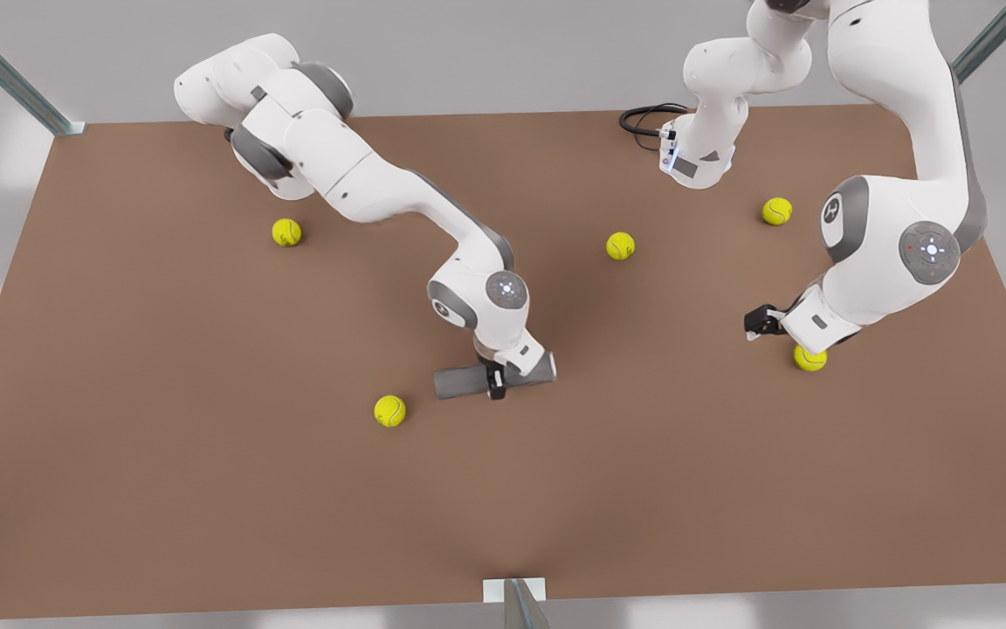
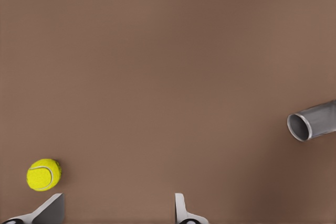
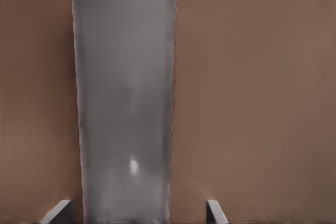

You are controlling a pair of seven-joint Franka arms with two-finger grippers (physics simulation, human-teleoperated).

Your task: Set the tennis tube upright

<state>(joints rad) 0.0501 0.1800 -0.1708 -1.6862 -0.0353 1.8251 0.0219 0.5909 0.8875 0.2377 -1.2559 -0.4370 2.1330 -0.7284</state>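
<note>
The brown surface carries everything, and the tennis tube serves as the landmark. It lies flat on its side near the surface's middle, its long axis running across the front view.

The right pincer is lowered straight over the tube, about midway along its length. In the right wrist view the tube runs lengthwise between the two fingertips, which stand spread on either side of it with a gap of bare surface showing on at least one side, so the tube is straddled and not pinched.

The left pincer waits well off to the front view's right of the tube, well above the surface, its fingertips spread with nothing between them. From its wrist view the tube's open end faces toward it.

Five tennis balls lie scattered: one near the tube's end at the front view's left, one just beside the left pincer, and three more farther behind the tube.
</note>
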